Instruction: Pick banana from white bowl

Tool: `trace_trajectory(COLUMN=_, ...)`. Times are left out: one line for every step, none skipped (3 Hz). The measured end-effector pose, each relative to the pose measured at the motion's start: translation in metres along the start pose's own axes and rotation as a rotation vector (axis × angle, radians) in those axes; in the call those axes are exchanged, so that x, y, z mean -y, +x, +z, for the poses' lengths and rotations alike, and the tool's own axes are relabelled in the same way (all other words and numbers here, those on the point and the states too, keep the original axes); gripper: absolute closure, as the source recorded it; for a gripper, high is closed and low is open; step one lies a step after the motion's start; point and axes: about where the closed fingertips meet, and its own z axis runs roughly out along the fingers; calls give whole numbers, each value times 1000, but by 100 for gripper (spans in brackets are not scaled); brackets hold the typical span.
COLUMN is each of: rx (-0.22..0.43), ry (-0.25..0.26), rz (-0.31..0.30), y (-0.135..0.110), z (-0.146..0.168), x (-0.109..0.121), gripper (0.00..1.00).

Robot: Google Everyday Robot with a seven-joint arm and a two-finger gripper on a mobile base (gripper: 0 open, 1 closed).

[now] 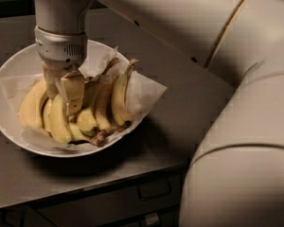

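The wide white bowl (7, 74) sits on a grey counter, lined with crumpled white paper (146, 91) and holding a bunch of several bananas. My gripper (62, 97) reaches straight down from the wrist (61, 46) into the left-middle of the bunch. Its tips are set around a long pale yellow banana (58, 119) that runs toward the bowl's front. Another long curved banana (119, 96) stands to the right with its stem up. Shorter brown-tipped bananas (87, 122) lie between them.
My large white arm (236, 126) fills the right side and upper part of the view. The grey counter (189, 93) ends in a front edge just below the bowl, with dark drawers (151, 190) underneath.
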Motion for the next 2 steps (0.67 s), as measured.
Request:
trace_trajectory(rx=0, ry=0, rz=0, y=0, z=0, x=0, gripper=68)
trace_trajectory(rx=0, ry=0, rz=0, y=0, z=0, x=0, gripper=91)
